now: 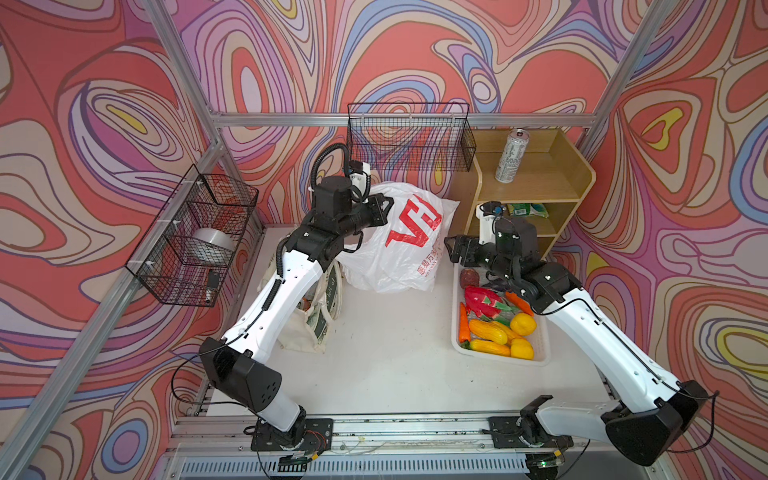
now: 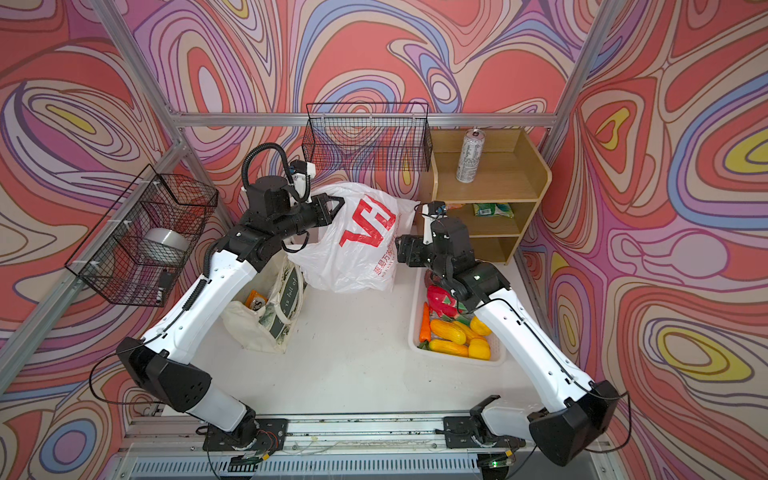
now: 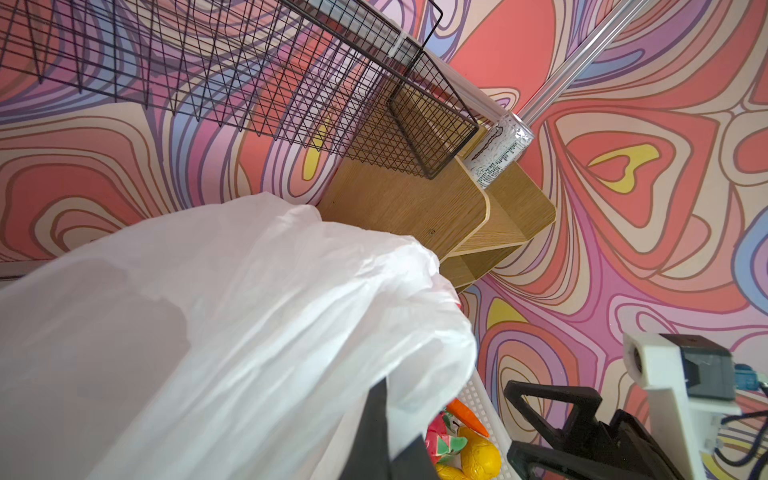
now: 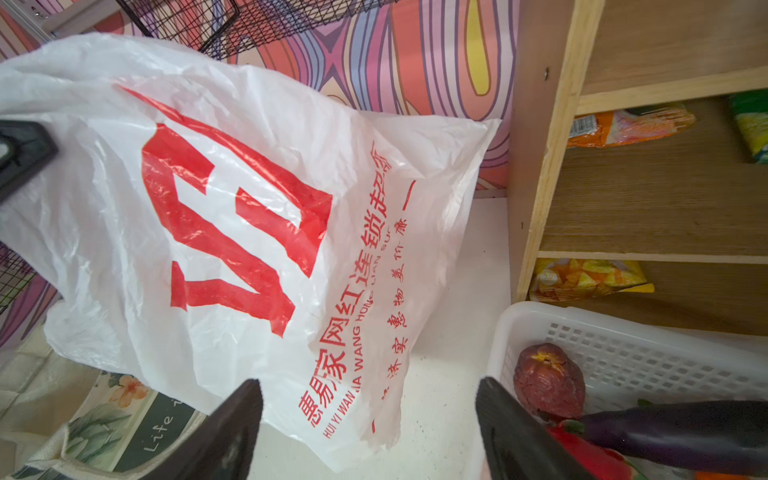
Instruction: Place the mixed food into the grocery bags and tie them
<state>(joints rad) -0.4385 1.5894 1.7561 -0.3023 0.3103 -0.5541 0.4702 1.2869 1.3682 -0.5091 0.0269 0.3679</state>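
Right wrist | right hand (image 4: 370, 388) spread, white bag (image 4: 216, 199) just beside | left hand (image 1: 386, 204) pinching it

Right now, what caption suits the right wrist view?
Open right gripper faces the white plastic bag with red print, beside a white basket holding an eggplant.

Swirly pink-and-purple walls (image 1: 415, 50) surround a white tabletop (image 1: 395, 353), wooden shelf (image 1: 548, 183) and black wire baskets (image 1: 409, 137).
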